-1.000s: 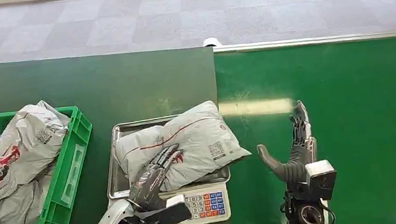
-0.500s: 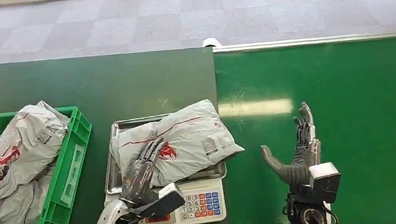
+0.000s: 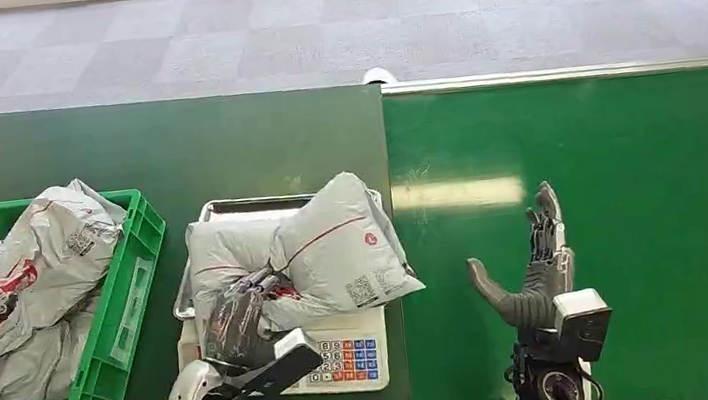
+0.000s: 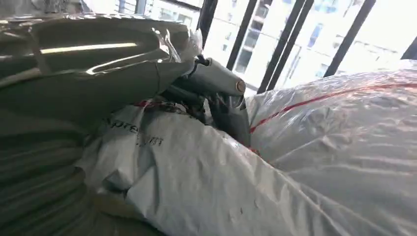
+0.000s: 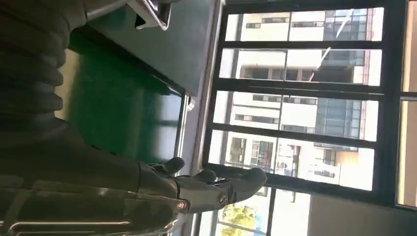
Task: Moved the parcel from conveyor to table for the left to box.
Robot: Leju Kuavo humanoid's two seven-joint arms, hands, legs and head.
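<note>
Slippage is the worry: the left hand (image 3: 238, 319) has bunched the parcel (image 3: 321, 254) by its middle on the scale tray (image 3: 230, 208) on the worktop, so the slick bag may slide free, while the right hand (image 3: 535, 275) hovers open over the conveyor (image 3: 648, 166).

Grey carpet tiles (image 3: 212, 45) cover the floor beyond the dark green table (image 3: 173, 150), laid in alternating lighter and darker squares. Tall dark-framed windows (image 5: 300, 98) behind the table show sunlit buildings (image 5: 295, 142) outside.
</note>
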